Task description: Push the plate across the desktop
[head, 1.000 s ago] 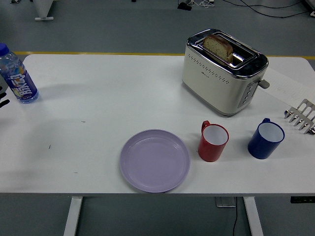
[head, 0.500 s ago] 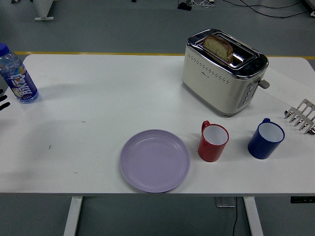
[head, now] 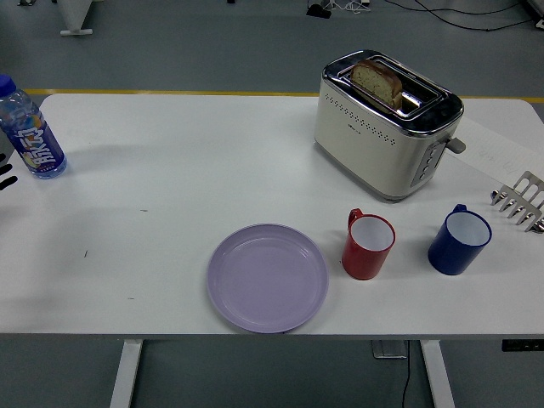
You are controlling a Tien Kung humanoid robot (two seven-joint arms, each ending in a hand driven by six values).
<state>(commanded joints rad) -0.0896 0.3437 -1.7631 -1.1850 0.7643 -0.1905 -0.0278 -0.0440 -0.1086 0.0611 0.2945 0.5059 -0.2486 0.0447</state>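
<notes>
A lilac plate (head: 268, 278) lies empty near the table's front edge, a little left of the middle. Only dark tips of my left hand (head: 5, 175) show at the picture's left edge, just below a water bottle and far from the plate. My right hand (head: 518, 201) is out of view. A silver metal rack stands on the table at the right edge. It is right of the blue mug and well away from the plate.
A red mug (head: 369, 245) stands close to the plate's right. A blue mug (head: 459, 240) stands further right. A cream toaster (head: 387, 123) with a bread slice (head: 376, 82) is at the back right. A water bottle (head: 31, 132) stands at the far left.
The dark tips of my left hand shifted slightly at the left edge. The plate, the mugs and the silver rack have not moved.
</notes>
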